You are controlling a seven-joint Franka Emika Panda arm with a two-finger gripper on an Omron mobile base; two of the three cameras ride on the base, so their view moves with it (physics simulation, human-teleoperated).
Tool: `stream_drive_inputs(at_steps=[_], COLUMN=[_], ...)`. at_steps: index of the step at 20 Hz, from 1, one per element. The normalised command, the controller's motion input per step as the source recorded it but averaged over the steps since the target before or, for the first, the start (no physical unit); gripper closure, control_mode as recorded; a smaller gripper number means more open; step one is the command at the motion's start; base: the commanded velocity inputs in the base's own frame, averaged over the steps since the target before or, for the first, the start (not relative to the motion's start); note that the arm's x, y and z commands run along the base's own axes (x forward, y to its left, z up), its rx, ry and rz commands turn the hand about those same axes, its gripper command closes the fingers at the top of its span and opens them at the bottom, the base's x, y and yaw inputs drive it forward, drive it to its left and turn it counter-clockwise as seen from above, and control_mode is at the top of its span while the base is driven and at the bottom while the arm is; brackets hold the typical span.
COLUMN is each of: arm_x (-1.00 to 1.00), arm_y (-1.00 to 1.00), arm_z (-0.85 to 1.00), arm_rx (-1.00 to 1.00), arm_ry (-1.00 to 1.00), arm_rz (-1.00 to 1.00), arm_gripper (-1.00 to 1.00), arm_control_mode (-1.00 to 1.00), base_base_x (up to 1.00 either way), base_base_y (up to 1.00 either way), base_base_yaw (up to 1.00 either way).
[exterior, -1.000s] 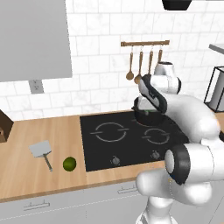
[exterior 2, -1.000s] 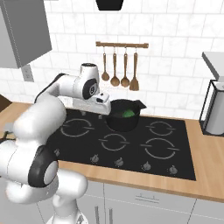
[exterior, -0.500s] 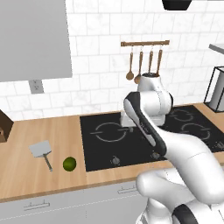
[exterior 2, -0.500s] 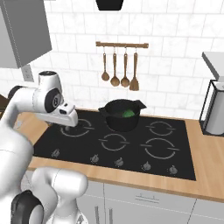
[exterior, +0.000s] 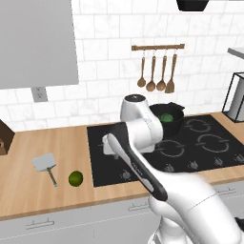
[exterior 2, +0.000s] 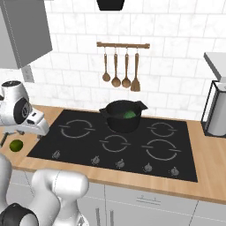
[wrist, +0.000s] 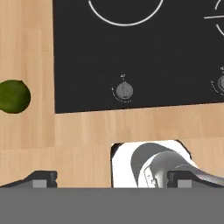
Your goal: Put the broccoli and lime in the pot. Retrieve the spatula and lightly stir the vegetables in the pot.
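The lime (wrist: 13, 96) lies on the wooden counter left of the cooktop, dark green and round; it is also visible as the lime (exterior: 75, 178) and the lime (exterior 2: 16, 145). Just left of it rests the spatula (exterior: 45, 163), blade flat, thin handle pointing toward the front edge. The black pot (exterior: 167, 125) stands on a back burner with the green broccoli (exterior: 167, 117) inside; from the other side, the pot (exterior 2: 124, 119) shows the broccoli (exterior 2: 129, 114). My gripper (wrist: 113, 178) hangs open and empty over the cooktop's front-left corner, to the right of the lime and apart from it.
The black cooktop (exterior: 190, 143) has a row of knobs (wrist: 123, 91) along its front. Wooden spoons (exterior: 155, 71) hang on a wall rail behind the pot. A brown block (exterior: 4, 138) sits at the far left, a metal-framed appliance (exterior 2: 216, 110) at the far right.
The arm has swung from above the pot leftward and down to the cooktop's front-left corner. The gripper stayed open. The broccoli, lime and spatula have not moved.
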Motion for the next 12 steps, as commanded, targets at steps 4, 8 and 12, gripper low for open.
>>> stream_drive_inputs(at_steps=[4,8,12], arm_x=[0.0,0.01,0.02], arm_y=[1.0,1.0,0.91], arm_z=[0.0,0.0,-0.06], arm_rx=[-0.02,-0.02,-0.01], arm_ry=[0.11,0.13,0.02], arm_rz=[0.0,0.0,0.02], arm_gripper=[-1.0,-1.0,-1.0], arm_control_mode=[-1.0,-1.0,-1.0], base_base_x=[0.0,0.0,0.0], base_base_y=[0.0,0.0,0.0], base_base_yaw=[0.0,0.0,0.0])
